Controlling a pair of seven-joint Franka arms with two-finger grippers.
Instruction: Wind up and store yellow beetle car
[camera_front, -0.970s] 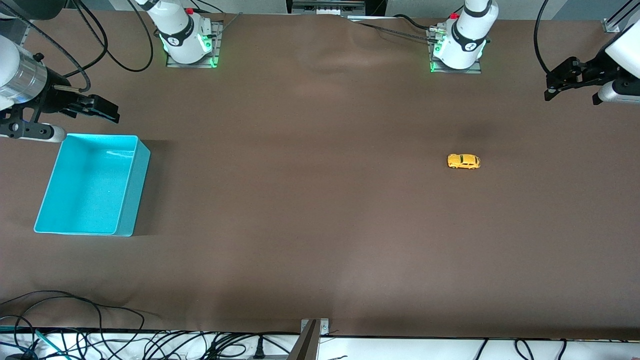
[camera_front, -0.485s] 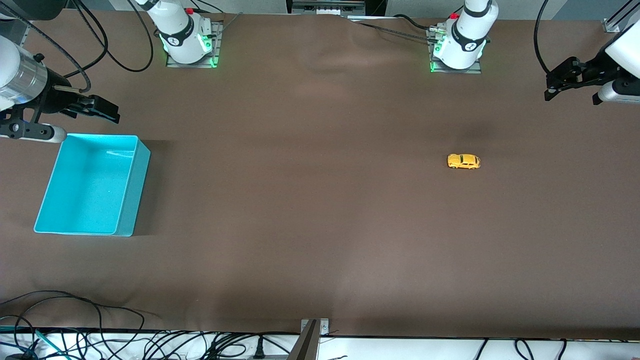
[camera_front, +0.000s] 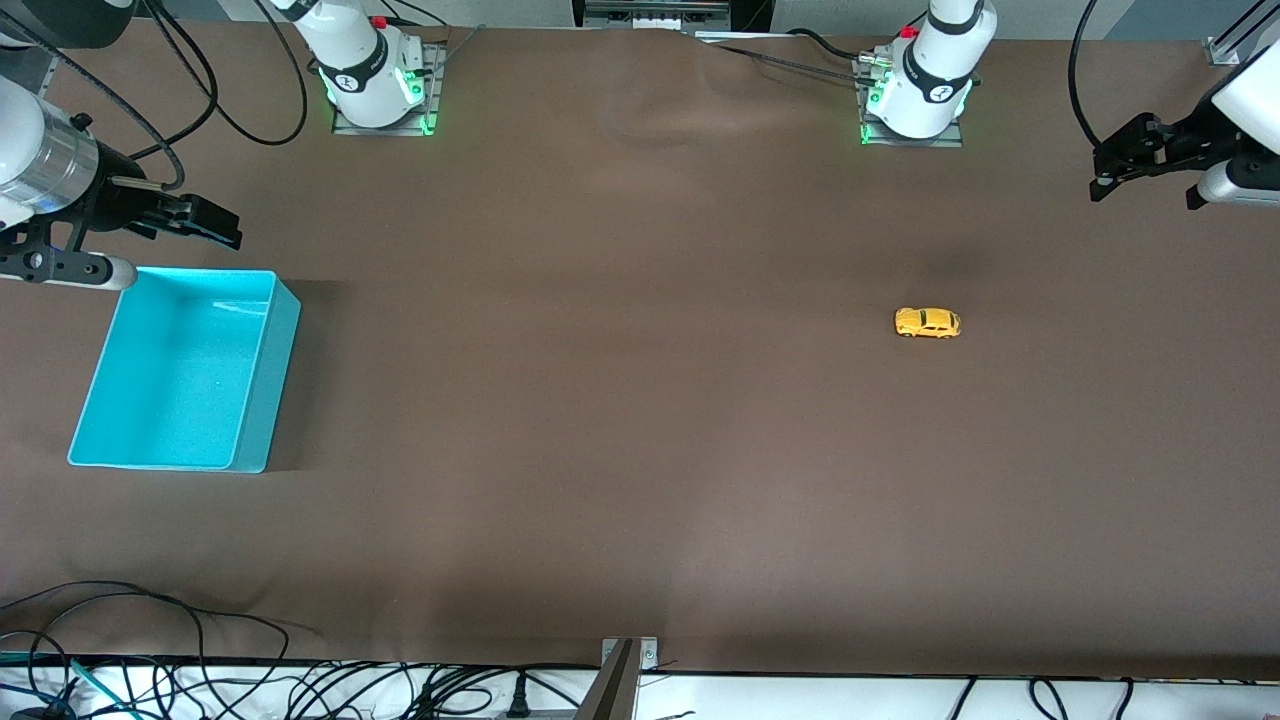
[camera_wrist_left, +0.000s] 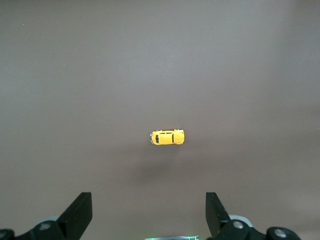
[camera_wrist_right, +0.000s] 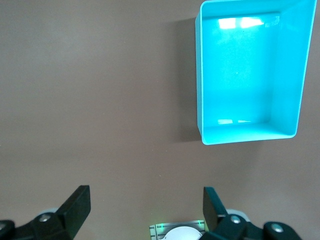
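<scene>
almost nothing has changed in the last second: the right gripper (camera_front: 215, 225) has only drifted slightly above the turquoise bin (camera_front: 255, 400), so your task has not begun. both grippers hang wide open, empty. the left gripper (camera_front: 1110, 175) waits high, with the yellow beetle car (camera_front: 927, 322) on the bare brown table (camera_front: 620, 450) below it, well apart. cables (camera_front: 150, 650) trail along the table's edge.

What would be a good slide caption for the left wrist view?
Open left pincer hangs above the yellow car on the brown table.
</scene>
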